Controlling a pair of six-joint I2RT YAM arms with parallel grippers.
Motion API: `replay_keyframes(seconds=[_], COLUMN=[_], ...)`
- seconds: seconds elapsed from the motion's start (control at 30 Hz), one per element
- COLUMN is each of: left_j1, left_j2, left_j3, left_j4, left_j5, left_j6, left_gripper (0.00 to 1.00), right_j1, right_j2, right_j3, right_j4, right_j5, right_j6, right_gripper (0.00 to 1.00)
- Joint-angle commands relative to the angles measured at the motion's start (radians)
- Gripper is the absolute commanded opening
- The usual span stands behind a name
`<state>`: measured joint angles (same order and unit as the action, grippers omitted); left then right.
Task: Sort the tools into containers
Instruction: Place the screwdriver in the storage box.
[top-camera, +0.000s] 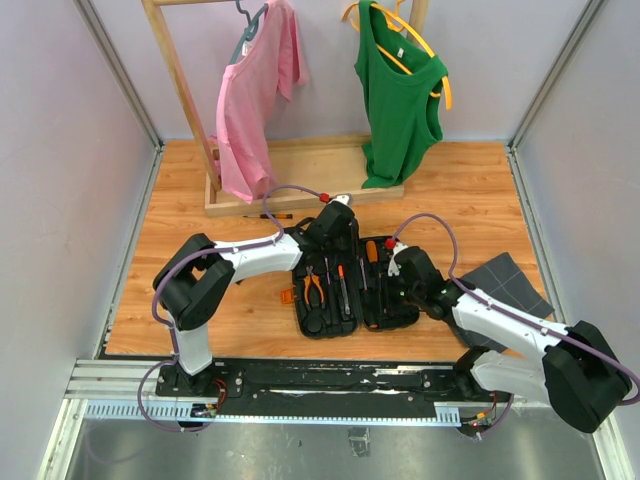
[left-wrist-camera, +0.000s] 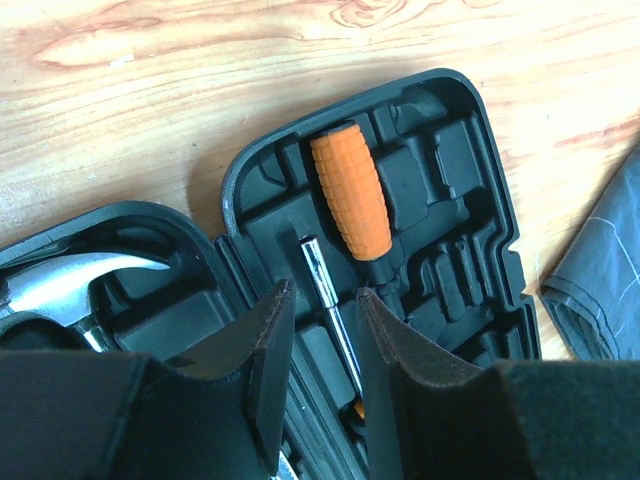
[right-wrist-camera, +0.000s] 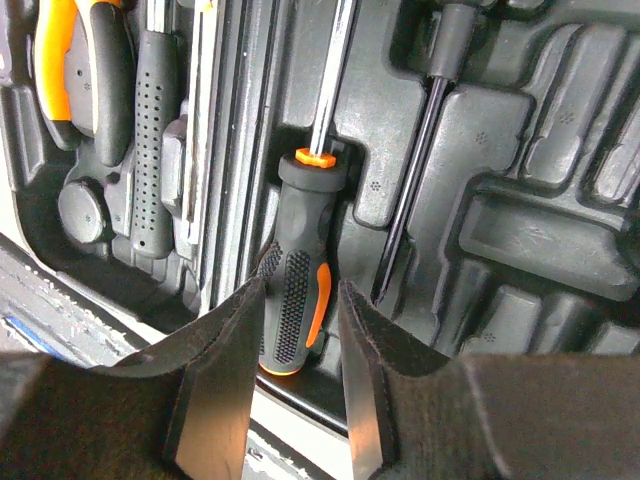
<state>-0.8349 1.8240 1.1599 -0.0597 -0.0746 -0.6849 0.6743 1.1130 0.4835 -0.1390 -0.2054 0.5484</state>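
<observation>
The black tool case (top-camera: 340, 290) lies open in the middle of the wooden table. In its left half rest orange-handled pliers (top-camera: 314, 288) and a hammer whose silver head (left-wrist-camera: 80, 280) shows in the left wrist view. My left gripper (left-wrist-camera: 325, 290) hovers open over the far end of the right half, with a screwdriver's chrome shaft (left-wrist-camera: 322, 270) below the gap and an orange handle (left-wrist-camera: 350, 190) just beyond. My right gripper (right-wrist-camera: 303, 283) is open at the near end, its fingers either side of a black-and-orange screwdriver handle (right-wrist-camera: 295, 300) lying in its slot.
A dark grey cloth (top-camera: 505, 285) lies right of the case. A wooden rack (top-camera: 300, 190) with a pink shirt and a green top stands at the back. The case's orange latch (top-camera: 290, 297) sticks out to the left. The arms' rail runs along the near edge.
</observation>
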Motion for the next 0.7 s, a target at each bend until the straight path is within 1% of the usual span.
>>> replay_keyframes(seconds=[0.0, 0.27, 0.67], left_j1=[-0.012, -0.012, -0.012], left_j2=[0.014, 0.019, 0.025], left_j3=[0.028, 0.031, 0.028], left_j4=[-0.006, -0.006, -0.01], left_j5=[0.006, 0.005, 0.0], left_j6=[0.001, 0.001, 0.001], left_gripper=[0.35, 0.35, 0.34], right_j1=[0.022, 0.026, 0.031], right_j2=[0.005, -0.021, 0.014], right_j3=[0.032, 0.03, 0.037], right_j4=[-0.022, -0.029, -0.047], right_j5=[-0.022, -0.037, -0.038], right_j6=[-0.02, -0.022, -0.034], right_gripper=[0.37, 0.39, 0.33])
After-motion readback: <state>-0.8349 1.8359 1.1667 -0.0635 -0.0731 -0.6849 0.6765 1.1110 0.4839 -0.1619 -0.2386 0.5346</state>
